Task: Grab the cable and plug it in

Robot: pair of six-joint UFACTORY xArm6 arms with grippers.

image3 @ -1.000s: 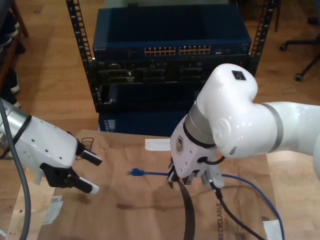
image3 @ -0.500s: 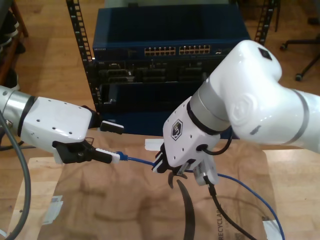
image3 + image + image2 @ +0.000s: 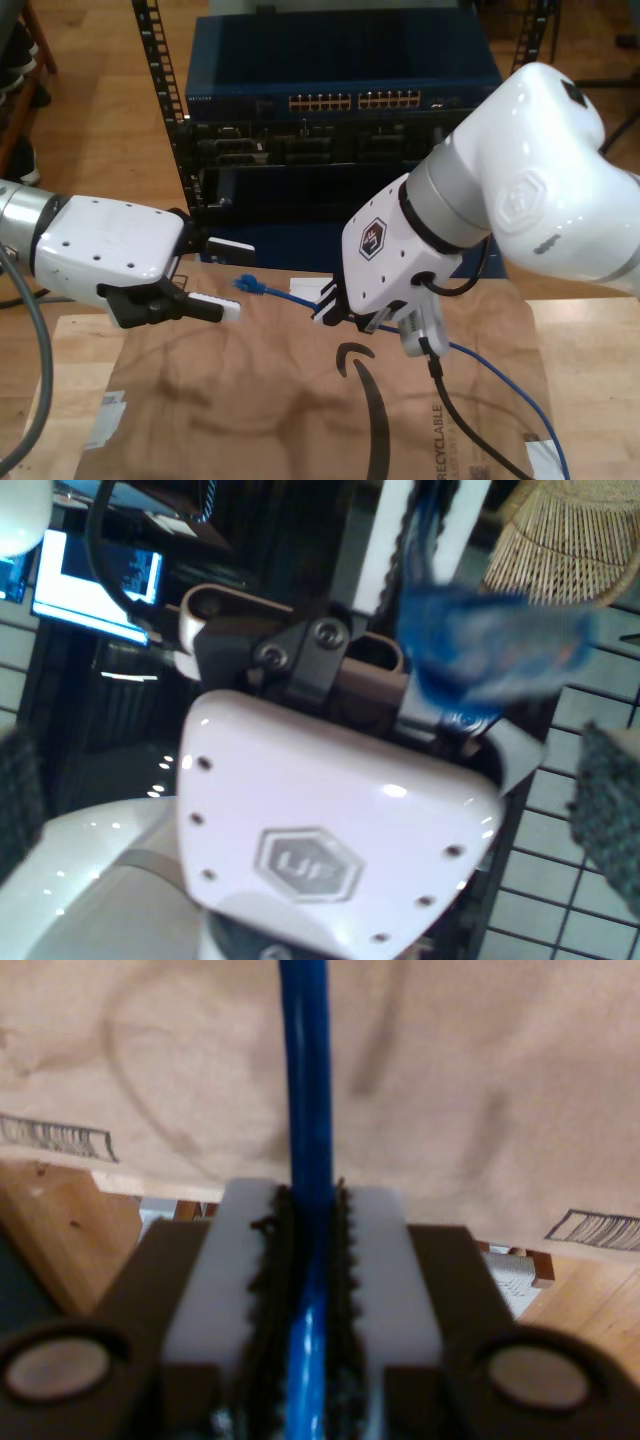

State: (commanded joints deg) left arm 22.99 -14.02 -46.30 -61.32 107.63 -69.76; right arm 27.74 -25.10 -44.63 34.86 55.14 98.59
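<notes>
The cable (image 3: 290, 296) is thin and bright blue, and its plug (image 3: 250, 284) hangs in the air above the brown paper (image 3: 250, 400). My second gripper (image 3: 335, 312) is shut on the cable a short way behind the plug. In the second wrist view the cable (image 3: 305, 1110) runs straight out from between the shut pads (image 3: 385, 1260). My first gripper (image 3: 225, 278) stands open at the exterior view's left, with the plug just beyond its fingertips. The first wrist view looks at the second gripper's white body (image 3: 320, 810) and the blurred blue plug (image 3: 490, 650), with my own pads (image 3: 610, 800) wide apart.
Behind the paper stands a rack (image 3: 160, 100) holding a blue network switch with a row of ports (image 3: 355, 100). The cable's slack (image 3: 520, 395) trails to the exterior view's lower right beside a black arm cable (image 3: 450, 410). Tape scraps (image 3: 105, 420) lie at the paper's edge.
The second gripper has lifted the cable and carried the plug up and toward the rack. The first gripper has risen from the paper and stands open next to the plug.
</notes>
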